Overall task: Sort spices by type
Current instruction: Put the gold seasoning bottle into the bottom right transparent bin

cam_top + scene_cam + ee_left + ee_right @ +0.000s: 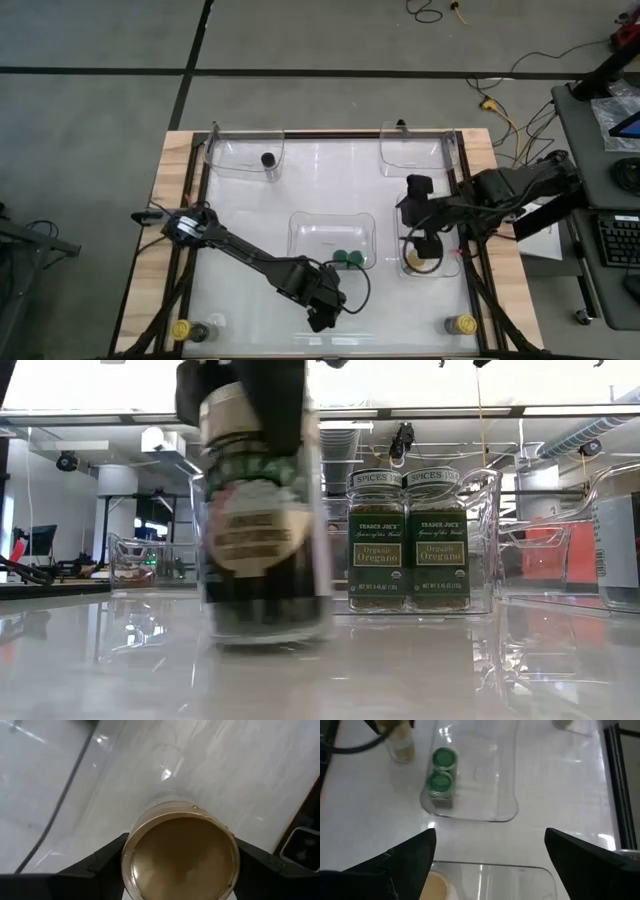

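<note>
Low view only — oregano labels on green jars (412,540).

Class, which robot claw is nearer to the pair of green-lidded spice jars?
Left. The left claw, gripping a tan-lidded jar, sits just beside the green-lidded jars; the open right claw hovers over the neighbouring tray.

Two dark, near-black jointed arms, left arm (250,258) lower left, right arm (505,190) at right, each trail thin black cables and end in blocky, wedge-fingered end effectors.
</note>
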`<action>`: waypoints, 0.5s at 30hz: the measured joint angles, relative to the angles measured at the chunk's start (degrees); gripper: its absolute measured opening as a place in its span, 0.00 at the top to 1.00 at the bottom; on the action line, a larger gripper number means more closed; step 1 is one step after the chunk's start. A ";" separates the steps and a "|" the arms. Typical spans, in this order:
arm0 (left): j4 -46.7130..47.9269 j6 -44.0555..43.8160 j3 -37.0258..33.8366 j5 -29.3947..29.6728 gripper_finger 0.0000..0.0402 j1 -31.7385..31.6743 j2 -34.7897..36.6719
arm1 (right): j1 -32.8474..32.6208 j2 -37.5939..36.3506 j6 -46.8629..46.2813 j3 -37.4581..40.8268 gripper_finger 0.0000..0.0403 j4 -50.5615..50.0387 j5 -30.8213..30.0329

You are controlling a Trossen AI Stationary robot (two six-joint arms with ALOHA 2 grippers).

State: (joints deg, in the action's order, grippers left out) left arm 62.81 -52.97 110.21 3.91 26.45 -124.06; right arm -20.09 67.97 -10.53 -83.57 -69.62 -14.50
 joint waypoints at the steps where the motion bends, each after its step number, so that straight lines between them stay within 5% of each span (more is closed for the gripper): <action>1: 0.49 0.44 1.21 0.19 0.36 -0.07 -0.82 | -0.61 -0.06 -0.17 0.00 0.10 0.08 0.00; 5: 5.73 1.42 5.77 2.79 0.35 -0.04 -3.30 | -2.06 -0.27 -1.14 0.00 0.10 0.14 -0.06; 15: 6.21 0.86 7.44 3.74 0.14 -0.30 -3.88 | -4.98 -0.22 -3.02 0.00 0.10 2.47 -0.05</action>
State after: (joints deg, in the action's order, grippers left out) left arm 69.02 -52.11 117.65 7.65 26.15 -127.94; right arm -25.07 67.76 -13.55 -83.57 -67.16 -14.56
